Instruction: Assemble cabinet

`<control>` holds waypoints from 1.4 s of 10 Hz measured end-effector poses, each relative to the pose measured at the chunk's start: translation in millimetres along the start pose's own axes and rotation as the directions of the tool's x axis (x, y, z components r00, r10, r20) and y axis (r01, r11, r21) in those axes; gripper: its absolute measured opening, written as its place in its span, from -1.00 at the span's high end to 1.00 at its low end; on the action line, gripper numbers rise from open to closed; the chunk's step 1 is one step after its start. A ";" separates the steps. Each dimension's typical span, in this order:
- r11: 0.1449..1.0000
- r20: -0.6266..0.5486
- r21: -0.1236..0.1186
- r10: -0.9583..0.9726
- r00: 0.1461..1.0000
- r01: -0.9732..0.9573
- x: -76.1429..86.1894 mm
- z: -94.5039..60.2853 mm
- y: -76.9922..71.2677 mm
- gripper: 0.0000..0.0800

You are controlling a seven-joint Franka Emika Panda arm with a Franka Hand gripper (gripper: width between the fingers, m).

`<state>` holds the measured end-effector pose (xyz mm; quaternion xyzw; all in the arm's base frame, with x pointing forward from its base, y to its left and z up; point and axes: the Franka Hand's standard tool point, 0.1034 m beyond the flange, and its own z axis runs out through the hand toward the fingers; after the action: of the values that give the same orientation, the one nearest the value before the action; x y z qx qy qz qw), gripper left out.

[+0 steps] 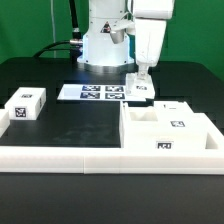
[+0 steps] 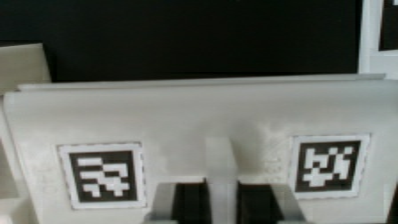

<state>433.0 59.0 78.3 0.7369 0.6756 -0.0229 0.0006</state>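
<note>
The cabinet body (image 1: 150, 142), a large white box with open compartments and tags, sits at the front on the exterior view's right. My gripper (image 1: 140, 76) hangs behind it, near the marker board's end on that same side. It is shut on a small white panel (image 1: 138, 88) that is held up above the table. In the wrist view this panel (image 2: 196, 110) fills the frame with two tags. My gripper (image 2: 222, 198) has its dark fingers (image 2: 191, 200) on either side of the panel's central ridge.
The marker board (image 1: 95, 92) lies flat at the back centre, in front of the robot base (image 1: 100, 45). A small white tagged block (image 1: 25, 106) sits at the exterior view's left. A low white ledge (image 1: 60, 157) runs across the table.
</note>
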 end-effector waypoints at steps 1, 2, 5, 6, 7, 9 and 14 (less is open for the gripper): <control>1.000 0.000 0.002 0.003 1.000 -0.003 -1.1 0.9 0.1 0.83; 1.000 -0.004 0.002 0.006 1.000 -0.006 -3.4 3.2 7.1 0.83; 1.000 -0.010 -0.006 0.013 1.000 -0.013 -2.8 3.1 16.8 0.83; 1.000 -0.010 -0.008 0.014 1.000 -0.015 -3.0 2.9 19.1 0.83; 1.000 -0.010 -0.006 0.014 1.000 -0.014 -3.0 3.4 18.3 0.83; 1.000 -0.010 -0.005 0.014 1.000 -0.014 -3.0 4.3 17.8 0.83; 1.000 -0.008 -0.001 0.026 1.000 -0.026 -8.2 5.5 16.7 0.83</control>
<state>448.7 49.2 72.6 0.7456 0.6661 -0.0195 -0.0015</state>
